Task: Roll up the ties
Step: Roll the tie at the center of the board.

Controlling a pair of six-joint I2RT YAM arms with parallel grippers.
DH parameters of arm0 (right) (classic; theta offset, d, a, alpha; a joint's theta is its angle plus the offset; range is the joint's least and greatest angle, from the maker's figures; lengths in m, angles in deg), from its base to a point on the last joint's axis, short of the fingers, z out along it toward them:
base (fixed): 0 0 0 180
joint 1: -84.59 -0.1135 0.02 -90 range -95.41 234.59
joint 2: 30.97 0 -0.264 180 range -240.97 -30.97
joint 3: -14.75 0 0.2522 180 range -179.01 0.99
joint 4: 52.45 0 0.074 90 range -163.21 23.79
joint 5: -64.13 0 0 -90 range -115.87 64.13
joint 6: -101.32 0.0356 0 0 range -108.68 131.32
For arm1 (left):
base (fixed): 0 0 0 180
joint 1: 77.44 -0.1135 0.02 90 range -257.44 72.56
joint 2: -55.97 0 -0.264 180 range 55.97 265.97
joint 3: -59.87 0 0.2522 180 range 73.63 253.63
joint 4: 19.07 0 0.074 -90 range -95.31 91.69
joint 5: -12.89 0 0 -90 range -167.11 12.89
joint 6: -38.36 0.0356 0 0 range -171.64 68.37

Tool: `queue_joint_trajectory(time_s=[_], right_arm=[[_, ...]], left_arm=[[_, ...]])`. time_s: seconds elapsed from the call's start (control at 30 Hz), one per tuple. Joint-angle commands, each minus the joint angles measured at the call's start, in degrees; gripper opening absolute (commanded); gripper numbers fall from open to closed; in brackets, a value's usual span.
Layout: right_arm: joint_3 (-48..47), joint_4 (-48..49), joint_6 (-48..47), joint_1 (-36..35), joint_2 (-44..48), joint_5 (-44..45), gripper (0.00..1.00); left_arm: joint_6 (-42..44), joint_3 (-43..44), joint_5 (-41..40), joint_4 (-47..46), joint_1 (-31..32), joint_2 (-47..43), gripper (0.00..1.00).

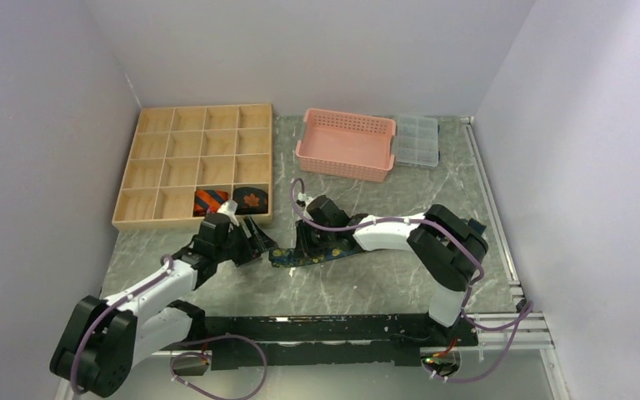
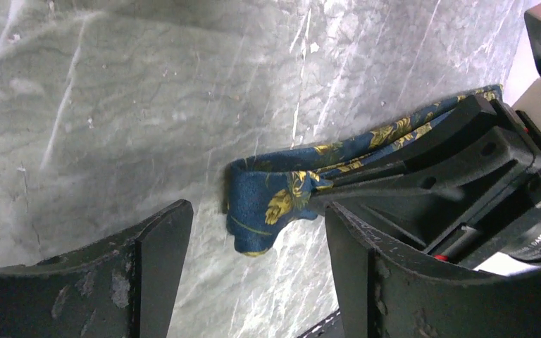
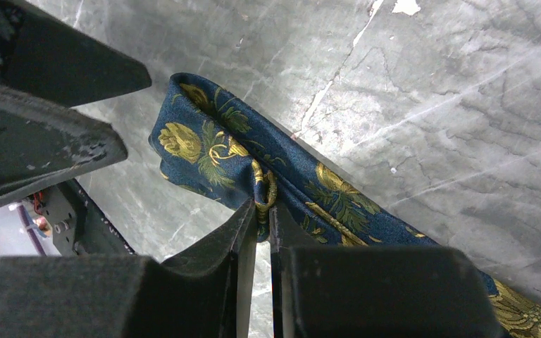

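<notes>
A dark blue tie with yellow-green floral print [image 1: 325, 252] lies on the marble table, its left end folded over [image 2: 271, 204]. My right gripper [image 3: 262, 211] is shut on a pinch of that tie [image 3: 239, 155] near the fold. My left gripper [image 2: 257, 271] stands open just left of the folded end, fingers [image 2: 162, 253] apart and nothing between them. In the top view the left gripper [image 1: 260, 242] and the right gripper [image 1: 304, 247] face each other over the tie's end. A rolled orange-and-black striped tie [image 1: 211, 200] and a rolled black tie with an orange leaf [image 1: 251, 198] sit in the wooden box.
The wooden compartment box [image 1: 192, 137] stands at the back left, just behind the left gripper. A pink basket [image 1: 346, 144] and a clear plastic organizer [image 1: 417, 139] are at the back centre. A metal rail [image 1: 492, 208] runs along the right edge.
</notes>
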Motion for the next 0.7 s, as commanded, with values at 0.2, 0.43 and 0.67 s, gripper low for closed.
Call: queue_joint_trajectory(time_s=[0.2, 0.43, 0.67], right_arm=[[1.35, 1.50, -1.51, -0.52, 0.29, -1.40, 0.16], [1.05, 1.21, -1.37, -0.55, 0.61, -0.30, 0.16], [0.49, 1.74, -0.28, -0.54, 0.83, 0.67, 0.20]], left_arm=[[5.16, 5.33, 3.28, -7.73, -1.45, 12.36, 0.70], [5.64, 5.15, 6.59, -9.30, -1.41, 15.03, 0.40], [3.17, -2.55, 6.22, -8.22, -1.41, 5.38, 0.36]])
